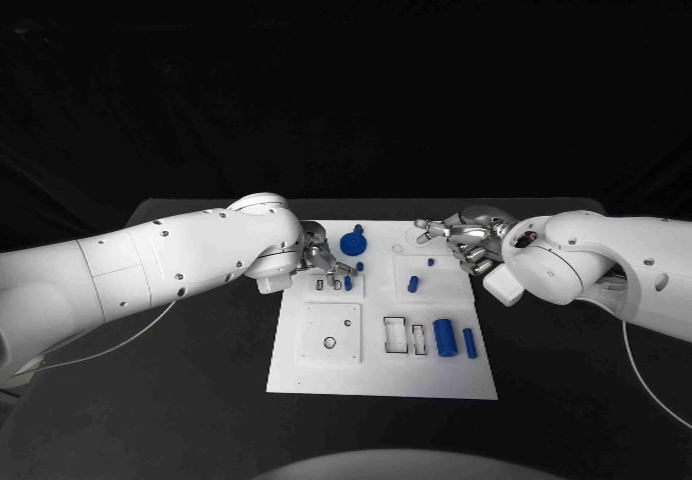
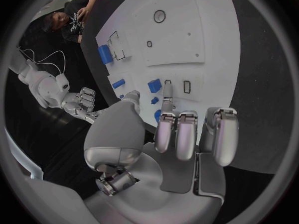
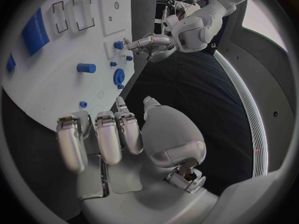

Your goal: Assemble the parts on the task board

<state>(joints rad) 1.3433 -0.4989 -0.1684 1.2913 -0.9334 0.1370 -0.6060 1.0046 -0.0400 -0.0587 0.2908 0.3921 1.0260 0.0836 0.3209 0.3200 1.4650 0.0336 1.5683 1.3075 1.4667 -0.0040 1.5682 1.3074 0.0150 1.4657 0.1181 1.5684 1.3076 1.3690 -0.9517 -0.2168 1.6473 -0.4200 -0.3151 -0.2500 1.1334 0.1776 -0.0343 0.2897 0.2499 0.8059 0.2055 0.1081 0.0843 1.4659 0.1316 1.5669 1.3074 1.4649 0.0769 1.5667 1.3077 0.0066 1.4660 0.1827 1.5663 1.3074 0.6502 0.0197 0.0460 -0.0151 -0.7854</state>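
The white task board (image 1: 384, 340) lies at the table's centre, with the blue parts scattered over it: a gear-like round piece (image 1: 355, 241) at about 11 o'clock on the board, a short peg (image 1: 413, 284) near its middle, and a larger block (image 1: 444, 338) with a slim bar (image 1: 469, 342) just beside it at 4 o'clock. The left hand (image 1: 320, 258) hovers over the board's 10 o'clock corner, fingers apart and grasping nothing, one fingertip close to a small blue piece (image 2: 154, 86) by the rectangular slots. The right hand (image 1: 464, 240) sits at the 1 o'clock corner, closed but empty. Likely risks: a reaching fingertip could nudge the small pieces away or tip them, and the two hands, working close across the far edge, could crowd each other
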